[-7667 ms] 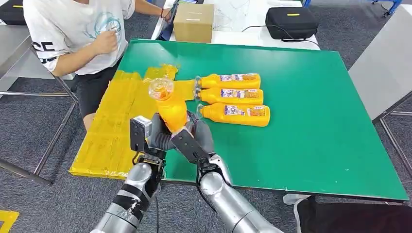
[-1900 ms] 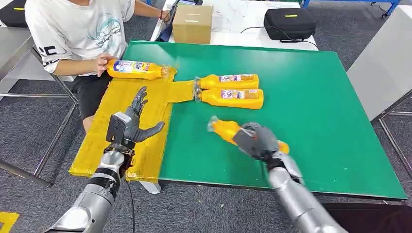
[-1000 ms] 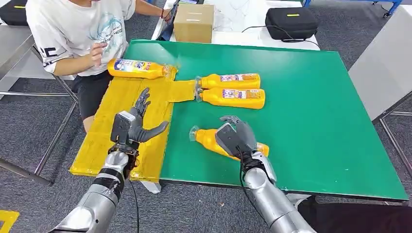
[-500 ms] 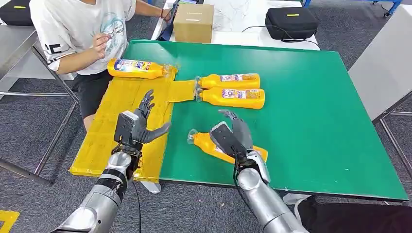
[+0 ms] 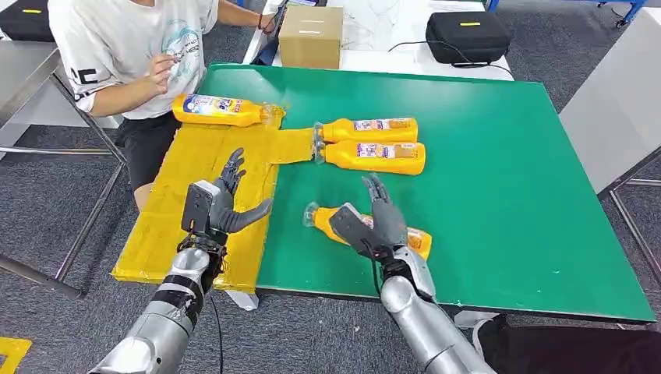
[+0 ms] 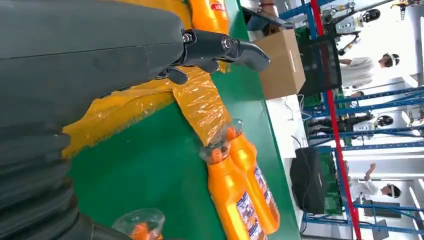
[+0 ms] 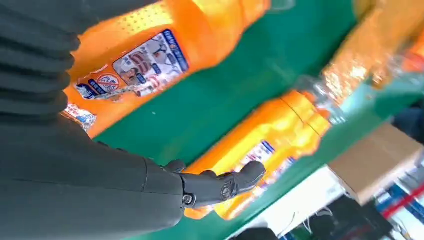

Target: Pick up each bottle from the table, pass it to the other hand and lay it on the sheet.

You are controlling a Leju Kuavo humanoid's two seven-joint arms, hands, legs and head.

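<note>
An orange bottle (image 5: 411,241) lies on the green table (image 5: 507,156) near the front edge, its clear cap (image 5: 311,214) pointing left. My right hand (image 5: 372,226) stands over its middle with fingers pointing level, away from me, and thumb spread, gripping nothing; the right wrist view has that bottle (image 7: 150,55) close under the palm. Above the yellow sheet (image 5: 171,210), my left hand (image 5: 214,206) is open and holds nothing. One bottle (image 5: 220,111) lies on the sheet's far end. Two more bottles (image 5: 372,129) (image 5: 376,157) lie side by side on the table, caps at the sheet's edge.
A person sits at the table's far left, one hand (image 5: 162,70) raised near the sheet's bottle. A cardboard box (image 5: 310,35) and a black case (image 5: 468,35) sit on the white table behind. The right half of the green table is bare.
My right hand drew the bottle leftward and nearer, then lifted its fingers off it and straightened them. The person's hand left the bottle on the sheet. My left hand moved aside and down, and opened.
</note>
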